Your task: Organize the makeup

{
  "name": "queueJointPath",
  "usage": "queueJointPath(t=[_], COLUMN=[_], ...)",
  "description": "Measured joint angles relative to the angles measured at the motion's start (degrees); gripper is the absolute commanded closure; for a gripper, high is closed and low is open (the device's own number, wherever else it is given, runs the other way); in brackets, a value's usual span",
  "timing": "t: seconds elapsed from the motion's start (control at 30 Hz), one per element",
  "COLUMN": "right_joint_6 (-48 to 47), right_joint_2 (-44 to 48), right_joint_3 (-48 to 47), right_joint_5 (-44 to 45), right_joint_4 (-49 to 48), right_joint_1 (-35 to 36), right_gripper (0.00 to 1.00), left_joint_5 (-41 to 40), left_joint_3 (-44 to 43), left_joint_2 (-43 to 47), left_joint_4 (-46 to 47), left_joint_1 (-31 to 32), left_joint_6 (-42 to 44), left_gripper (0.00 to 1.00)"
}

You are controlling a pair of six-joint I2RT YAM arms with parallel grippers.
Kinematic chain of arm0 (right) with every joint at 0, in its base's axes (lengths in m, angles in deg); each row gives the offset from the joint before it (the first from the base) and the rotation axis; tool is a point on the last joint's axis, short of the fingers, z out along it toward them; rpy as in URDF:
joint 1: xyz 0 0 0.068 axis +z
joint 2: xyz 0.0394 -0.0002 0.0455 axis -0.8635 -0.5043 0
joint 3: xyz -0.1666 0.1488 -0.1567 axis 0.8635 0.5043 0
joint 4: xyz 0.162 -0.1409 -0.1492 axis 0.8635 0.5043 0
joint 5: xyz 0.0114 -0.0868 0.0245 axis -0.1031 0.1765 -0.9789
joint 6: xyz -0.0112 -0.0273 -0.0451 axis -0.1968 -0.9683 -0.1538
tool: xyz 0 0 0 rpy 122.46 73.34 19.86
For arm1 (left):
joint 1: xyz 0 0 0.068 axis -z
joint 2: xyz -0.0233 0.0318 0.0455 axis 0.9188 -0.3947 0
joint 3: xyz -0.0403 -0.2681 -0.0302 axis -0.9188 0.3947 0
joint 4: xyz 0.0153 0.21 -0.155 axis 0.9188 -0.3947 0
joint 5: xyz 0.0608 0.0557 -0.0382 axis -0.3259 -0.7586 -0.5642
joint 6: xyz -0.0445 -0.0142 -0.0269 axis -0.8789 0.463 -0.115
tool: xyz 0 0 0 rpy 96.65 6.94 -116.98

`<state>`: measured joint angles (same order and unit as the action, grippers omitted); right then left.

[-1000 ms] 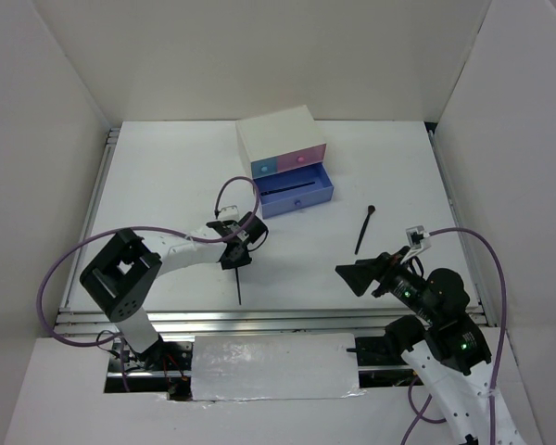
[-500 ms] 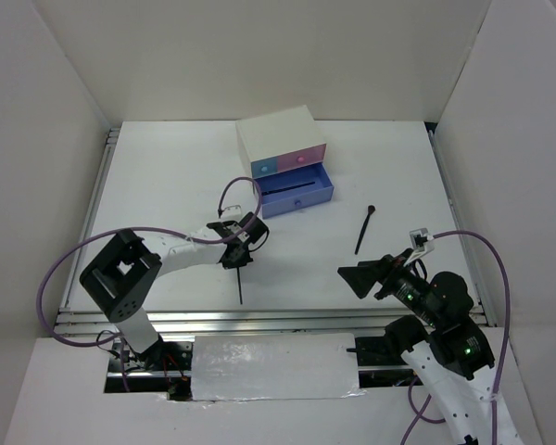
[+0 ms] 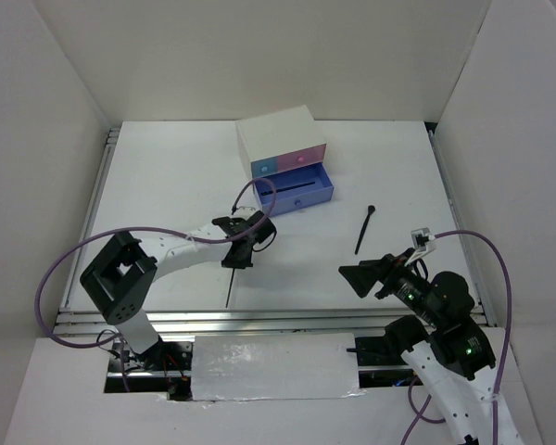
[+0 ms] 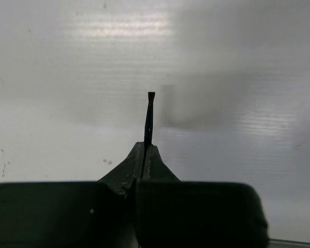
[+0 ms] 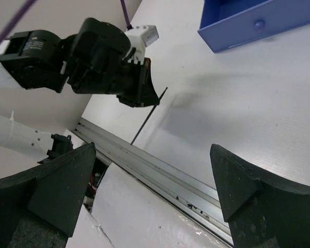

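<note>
Our left gripper is clenched on the upper end of a thin black stick, which slants from the jaws toward the near edge of the table. We cannot tell whether its lower tip touches the surface. We judge the step in hand to be carrying it to the open blue drawer of the white box, just beyond the gripper, where a dark stick lies inside. To do this well we should lift until the tip hangs free, turn the wrist so the stick runs along the drawer's length, and let go low between its walls so nothing bounces out. Our right gripper is spread wide and holds nothing, and a second black stick lies near it. The tabletop is smooth, white and somewhat glossy. A metal rail runs along its near edge, and plain white walls close it in on three sides.
</note>
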<state>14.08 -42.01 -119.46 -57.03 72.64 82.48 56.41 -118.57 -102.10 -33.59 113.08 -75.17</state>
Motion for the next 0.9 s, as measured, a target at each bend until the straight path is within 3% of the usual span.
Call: queueJointPath(t=[0.17,0.33,0.63,0.77,0.9], right_joint_6=[-0.5,-0.9,-1.3,-1.6,-2.1], right_joint_2=[-0.4,-0.7,-1.6,-1.7,-2.0], right_joint_3=[-0.9,-0.9,-0.9,-0.9,-1.6], right_joint_5=[0.6,0.8,1.6,1.7,1.6], right_joint_4=[0.2,0.4,0.4,1.0,1.8], right_joint_1=[0.0,0.0,0.0,0.0,0.0], right_gripper=[0.0,0.0,0.0,0.0,0.0], left_joint_5=[-0.1,-0.3,0.4,-0.6,-0.9], left_joint_3=[-7.7,-20.8,-47.8,-53.5,-52.2], left_joint_2=[0.8,-0.6,-16.2,-24.9,-30.1], left_joint_4=[-0.2,-0.8,7.4,12.7,17.3], left_joint_1=[0.0,0.0,0.0,0.0,-0.4], left_joint_6=[7.7,16.3,38.4,47.4,53.8], left_gripper=[1.0,1.0,1.0,1.0,1.0])
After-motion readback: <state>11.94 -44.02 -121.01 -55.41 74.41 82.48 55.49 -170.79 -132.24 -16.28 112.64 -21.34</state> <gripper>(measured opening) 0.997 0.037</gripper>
